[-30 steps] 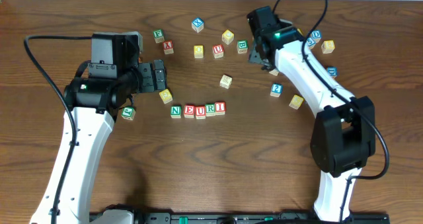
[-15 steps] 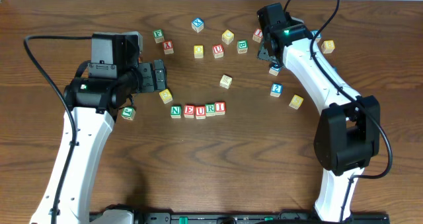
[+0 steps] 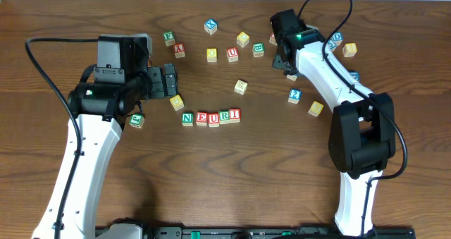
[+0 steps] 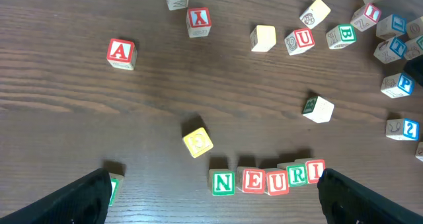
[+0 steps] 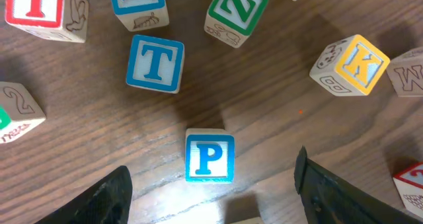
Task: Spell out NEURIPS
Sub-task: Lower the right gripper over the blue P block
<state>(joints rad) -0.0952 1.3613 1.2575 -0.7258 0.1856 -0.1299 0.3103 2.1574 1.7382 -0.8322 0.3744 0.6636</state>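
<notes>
A dark wooden table (image 3: pixel 232 175) seen from above, scattered with small lettered wooden cubes, with a white robot arm on each side. Near the middle, five cubes stand in a slightly curved row: a green N (image 3: pixel 187 118), then a red E (image 3: pixel 201 118), red U (image 3: pixel 213 118), green R (image 3: pixel 224 117) and red I (image 3: pixel 235 115). A yellow cube (image 3: pixel 177 102) lies just up and to the left of the N.

The left gripper (image 3: pixel 169 80) hangs over the table beyond the row's left end, its fingers spread wide and holding nothing. A red A cube (image 4: pixel 121 52) sits well apart from the row.

The right gripper (image 5: pixel 213 168) is over the loose cubes at the far right. Its wrist camera shows its two dark fingers apart, with the blue P cube (image 5: pixel 209 154) lying flat on the table between them and touching neither. Nearby are a blue T (image 5: pixel 155 63), a green Z (image 5: pixel 236 9) and a tilted yellow K (image 5: pixel 360 64). No S cube can be made out with certainty.
</notes>
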